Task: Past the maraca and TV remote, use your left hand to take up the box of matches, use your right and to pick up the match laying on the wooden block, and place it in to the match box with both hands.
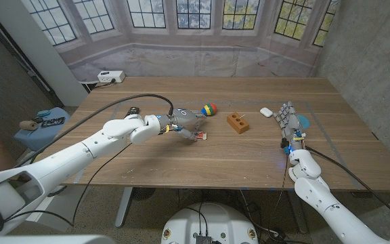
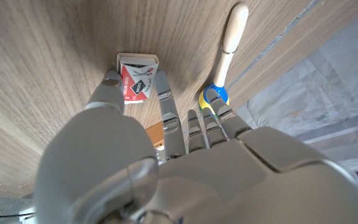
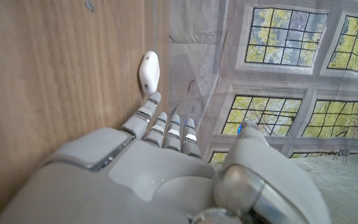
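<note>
The red and white matchbox (image 1: 200, 136) (image 2: 135, 78) lies on the wooden table (image 1: 202, 159), right in front of my left hand (image 1: 181, 125) (image 2: 166, 162). The thumb (image 2: 109, 90) sits at one side of the box and a finger (image 2: 165, 99) at the other, spread apart, with the box still on the wood. The maraca (image 1: 210, 109) (image 2: 224, 56) lies just beyond the hand. Further right is the wooden block (image 1: 237, 123) with the thin match on top. My right hand (image 1: 290, 119) (image 3: 160, 155) stands at the right with straight fingers, holding nothing, close to the small white object (image 1: 266, 112) (image 3: 149, 70).
A blue object (image 1: 304, 123) shows just behind my right hand. A black cable (image 1: 141, 99) arcs over the table's left part. Off the left edge stands a blue stool (image 1: 45, 123) with small items, and a white power strip (image 1: 111, 76) lies beyond the far edge.
</note>
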Available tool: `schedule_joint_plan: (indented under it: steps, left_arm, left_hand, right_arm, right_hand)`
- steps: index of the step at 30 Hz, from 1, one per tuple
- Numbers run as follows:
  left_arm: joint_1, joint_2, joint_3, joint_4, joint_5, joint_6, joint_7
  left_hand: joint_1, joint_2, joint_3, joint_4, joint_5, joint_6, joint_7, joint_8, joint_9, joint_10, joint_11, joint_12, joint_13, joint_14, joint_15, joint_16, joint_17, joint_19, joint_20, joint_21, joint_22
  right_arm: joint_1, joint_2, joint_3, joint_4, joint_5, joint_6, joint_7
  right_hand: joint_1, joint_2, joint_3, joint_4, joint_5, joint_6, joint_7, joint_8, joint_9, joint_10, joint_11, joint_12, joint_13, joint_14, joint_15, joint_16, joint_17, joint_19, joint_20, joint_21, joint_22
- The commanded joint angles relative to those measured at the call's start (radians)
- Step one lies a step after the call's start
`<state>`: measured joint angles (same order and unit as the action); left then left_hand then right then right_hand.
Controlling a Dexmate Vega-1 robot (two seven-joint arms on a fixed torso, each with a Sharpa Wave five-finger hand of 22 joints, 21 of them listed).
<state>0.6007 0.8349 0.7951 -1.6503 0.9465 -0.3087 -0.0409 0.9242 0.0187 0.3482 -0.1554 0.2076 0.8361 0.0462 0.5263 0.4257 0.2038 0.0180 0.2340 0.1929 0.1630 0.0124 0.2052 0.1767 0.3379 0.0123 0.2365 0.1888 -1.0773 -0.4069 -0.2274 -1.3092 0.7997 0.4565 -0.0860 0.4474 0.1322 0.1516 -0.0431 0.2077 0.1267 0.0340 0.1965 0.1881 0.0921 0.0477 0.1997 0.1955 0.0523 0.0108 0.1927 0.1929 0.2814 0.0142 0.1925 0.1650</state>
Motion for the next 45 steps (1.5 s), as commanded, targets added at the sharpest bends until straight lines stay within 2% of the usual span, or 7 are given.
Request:
schedule_joint_plan:
  steps: [1,13,31,45]
  left_arm:
    - [0.01,0.007,-0.01,-0.012,-0.004,0.005,0.014]
    - [0.014,0.006,-0.021,-0.012,-0.017,0.005,0.032]
    - [0.021,-0.004,-0.028,0.001,-0.036,-0.003,0.077]
    - [0.017,-0.011,-0.023,0.028,-0.053,-0.016,0.096]
  left_hand:
    - [0.011,0.002,-0.004,0.0,0.005,0.005,-0.007,0.006,0.003,0.012,0.001,0.003,0.002,0.008,0.002,-0.003,0.003,0.01,0.001,0.005,0.001]
    - [0.013,0.004,-0.007,0.001,0.006,0.007,-0.009,0.007,0.005,0.016,0.0,0.0,0.002,0.011,0.002,-0.006,0.003,0.012,0.002,0.005,0.001]
    - [0.018,0.006,-0.011,0.001,0.006,0.008,-0.01,0.009,0.009,0.019,0.001,-0.005,0.002,0.015,0.001,-0.009,0.003,0.012,0.001,0.003,0.002]
    - [0.02,0.007,-0.015,0.002,0.007,0.011,-0.012,0.013,0.013,0.022,-0.002,-0.008,0.002,0.019,0.001,-0.01,0.003,0.012,0.001,0.002,0.002]
  right_arm:
    - [-0.003,-0.007,-0.001,-0.012,-0.006,-0.005,-0.004]
    - [-0.003,-0.021,-0.006,-0.029,-0.022,-0.021,-0.019]
    - [-0.015,-0.088,-0.018,-0.11,-0.077,-0.092,-0.069]
    - [-0.034,-0.16,-0.026,-0.196,-0.128,-0.174,-0.113]
  right_hand:
    - [-0.011,0.003,0.002,-0.008,-0.002,0.009,-0.004,-0.001,0.002,0.003,-0.003,-0.002,0.001,0.005,-0.004,0.006,0.003,0.009,0.001,-0.002,0.005]
    - [-0.012,0.004,0.003,-0.009,-0.002,0.01,-0.005,0.0,0.003,0.003,-0.004,-0.002,0.001,0.005,-0.004,0.006,0.003,0.009,0.0,-0.002,0.005]
    - [-0.014,0.004,0.005,-0.01,-0.002,0.01,-0.005,0.0,0.003,0.003,-0.005,-0.002,0.001,0.005,-0.005,0.006,0.003,0.009,0.001,-0.002,0.005]
    - [-0.014,0.004,0.007,-0.013,-0.002,0.01,-0.004,0.0,0.003,0.004,-0.005,-0.002,0.001,0.006,-0.003,0.006,0.003,0.011,0.001,-0.001,0.005]
